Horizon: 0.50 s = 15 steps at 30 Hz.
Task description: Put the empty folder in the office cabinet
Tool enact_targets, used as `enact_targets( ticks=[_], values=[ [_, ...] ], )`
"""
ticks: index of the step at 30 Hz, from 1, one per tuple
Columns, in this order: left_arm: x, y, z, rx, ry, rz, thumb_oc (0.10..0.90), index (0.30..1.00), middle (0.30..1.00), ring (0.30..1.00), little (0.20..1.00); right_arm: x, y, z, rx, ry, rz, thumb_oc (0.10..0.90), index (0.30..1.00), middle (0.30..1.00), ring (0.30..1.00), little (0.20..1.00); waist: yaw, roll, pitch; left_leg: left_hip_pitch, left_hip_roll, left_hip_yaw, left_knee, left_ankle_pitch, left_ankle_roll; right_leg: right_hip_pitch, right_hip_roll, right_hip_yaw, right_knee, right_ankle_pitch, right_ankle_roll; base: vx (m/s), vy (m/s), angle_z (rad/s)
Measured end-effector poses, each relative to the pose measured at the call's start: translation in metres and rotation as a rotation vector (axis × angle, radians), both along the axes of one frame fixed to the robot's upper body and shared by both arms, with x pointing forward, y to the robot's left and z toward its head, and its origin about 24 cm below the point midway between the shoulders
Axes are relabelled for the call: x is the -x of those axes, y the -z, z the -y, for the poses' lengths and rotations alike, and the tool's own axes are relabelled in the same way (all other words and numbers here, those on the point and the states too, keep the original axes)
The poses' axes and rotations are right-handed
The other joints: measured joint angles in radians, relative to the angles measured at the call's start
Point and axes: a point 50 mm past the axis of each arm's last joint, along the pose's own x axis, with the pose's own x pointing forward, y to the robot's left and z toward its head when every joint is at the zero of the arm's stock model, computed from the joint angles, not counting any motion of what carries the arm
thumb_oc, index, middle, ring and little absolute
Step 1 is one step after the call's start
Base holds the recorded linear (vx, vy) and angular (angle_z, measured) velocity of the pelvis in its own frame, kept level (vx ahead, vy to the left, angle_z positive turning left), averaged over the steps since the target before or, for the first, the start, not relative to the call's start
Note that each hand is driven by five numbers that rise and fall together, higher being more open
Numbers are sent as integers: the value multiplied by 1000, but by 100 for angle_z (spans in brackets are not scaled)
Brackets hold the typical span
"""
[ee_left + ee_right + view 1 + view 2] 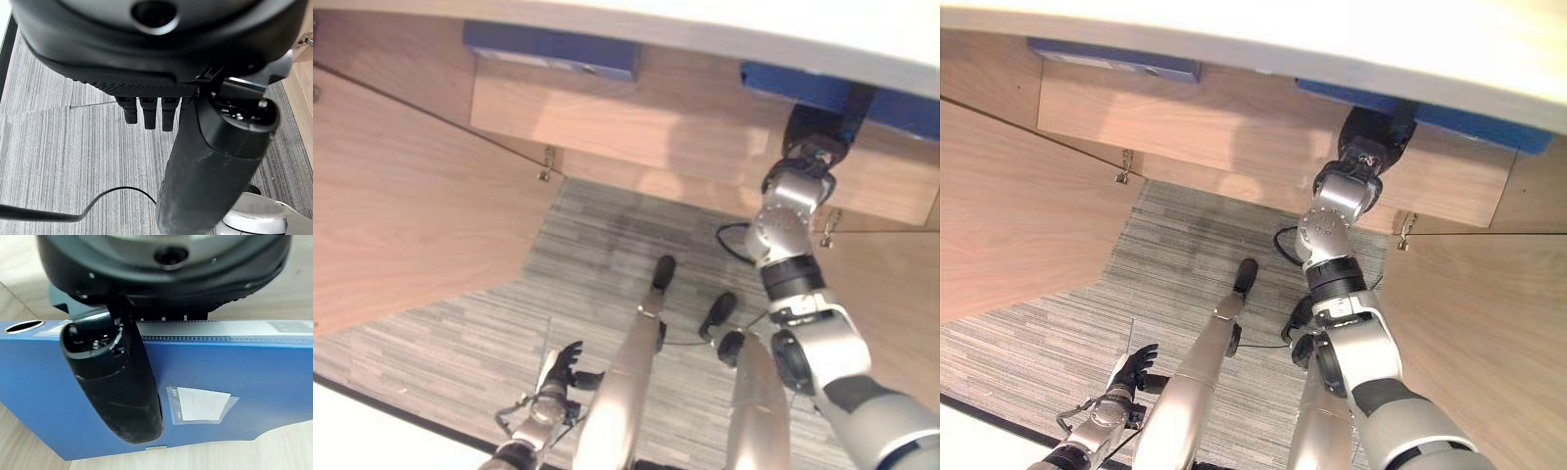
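Folder held on the cabinet shelf by the right hand

The blue folder (234, 377) lies flat on the wooden shelf (1234, 117) of the open cabinet, and the right hand (117, 382) grips it with its thumb pressed across the cover, probably to steady it while it is pushed in; its fingers are closed, clamping the folder against the thumb. A second blue folder (548, 47) lies further along. The left hand (563, 364) hangs low over the carpet (63, 161), fingers relaxed, idle.
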Motion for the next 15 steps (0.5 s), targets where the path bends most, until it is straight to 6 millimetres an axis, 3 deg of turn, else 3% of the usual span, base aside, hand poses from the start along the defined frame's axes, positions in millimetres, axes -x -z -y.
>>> enact_targets(
  ticks=[4,5,6,7,8,11,15],
  values=[
    [2,0,-10,-38,6,-13,800,900,900,900,900,1,-6,0,-2,1,20,400,300,300,300,300,-11,11,3,-164,-23,34,295,-108,8,-129,-35,41,227,-76,-2,-12,46,0],
    [2,0,-10,-40,9,-12,800,900,900,900,900,5,-18,-1,-3,6,69,400,300,300,300,300,-11,19,3,-230,-24,50,399,-157,16,-192,-52,68,320,-118,-16,-24,30,-8],
    [1,-1,-9,-37,11,-7,800,900,900,900,900,6,-26,-2,2,6,94,400,300,300,300,300,-11,23,3,-260,-21,55,429,-174,17,-223,-52,77,346,-124,-21,-11,16,-13],
    [0,-2,-8,-35,12,-2,800,900,900,900,900,6,-31,-2,12,8,112,532,498,498,498,498,-12,25,3,-279,-19,59,440,-174,17,-244,-51,82,358,-124,-19,-2,9,-12],
    [-1,-3,-7,-33,14,2,800,900,900,900,900,6,-32,-1,17,12,116,800,900,900,900,900,-12,26,4,-286,-18,60,444,-173,17,-253,-50,84,363,-122,-20,-3,8,-5],
    [-6,-7,-2,-16,29,30,800,900,900,900,900,5,-28,8,25,37,97,800,900,900,900,900,-12,26,3,-280,-16,70,421,-173,16,-256,-49,97,354,-115,-22,6,16,10],
    [-10,-14,6,11,52,68,800,900,900,900,900,3,-16,3,32,7,74,800,900,900,900,900,-10,27,3,-249,-15,74,382,-172,17,-235,-40,105,315,-94,-22,-6,22,-8]
  ],
)
